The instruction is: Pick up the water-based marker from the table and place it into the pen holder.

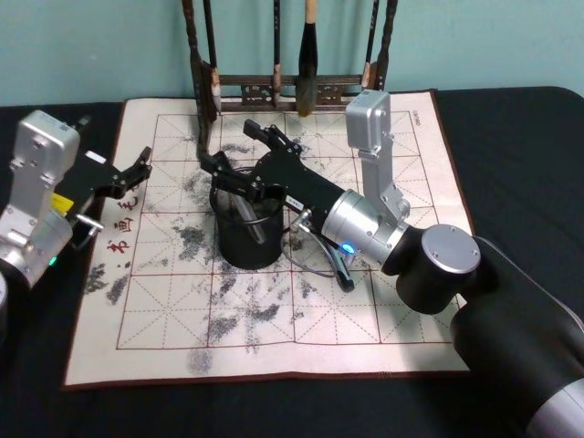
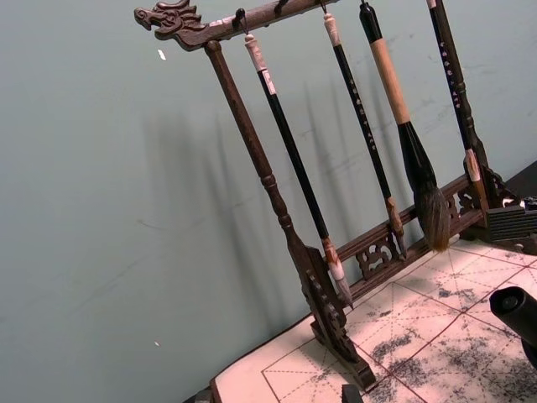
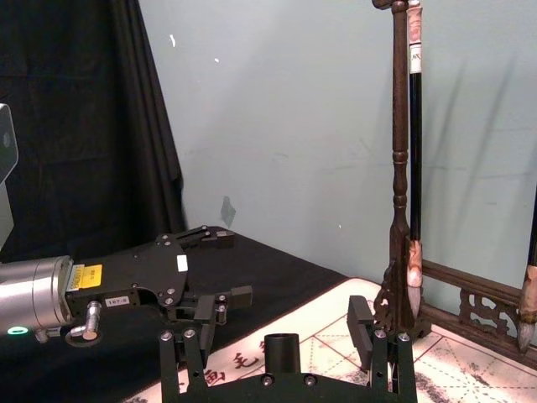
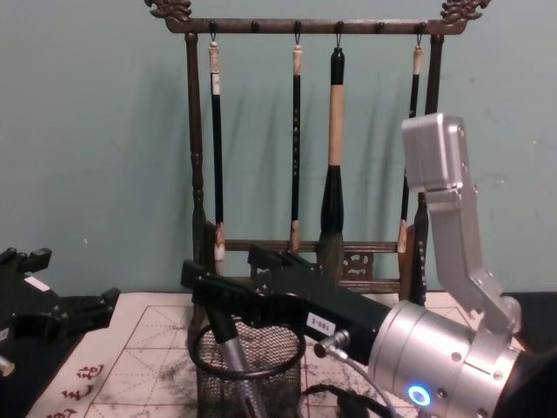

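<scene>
1. Black table (image 1: 511,137) under a white calligraphy mat (image 1: 383,310), with a teal wall and a carved brush rack (image 1: 283,91) at the back: that is the head view. The pen holder (image 1: 239,251) stands on the mat, and the marker (image 1: 253,222) leans inside it as a grey shaft. The right gripper (image 1: 228,144) hangs just above the rim. The left gripper (image 1: 141,166) is parked over the mat's left edge, well apart from the cup.

2. Left wrist view: the brush rack (image 2: 252,143) with its hanging brushes, and a corner of the mat (image 2: 419,327). A dark round end shows at the edge, but it cannot be told what it is.

3. Right wrist view: the right gripper (image 3: 273,332) has its jaws wide, and the marker (image 3: 281,351) shows end-on between them, touching neither. Beyond it, the left gripper (image 3: 225,267) also has its fingers spread and holds nothing.

4. Chest view: the marker (image 4: 233,359) slants down through the mesh of the pen holder (image 4: 248,383), its top just under the right gripper (image 4: 219,266).

5. The step in hand looks like the release, with the marker already in the cup and the task close to done. The next move calls for a clean upward retreat of the right arm, with the fingers kept clear of the marker's top and the rim so the light cup does not tip.
</scene>
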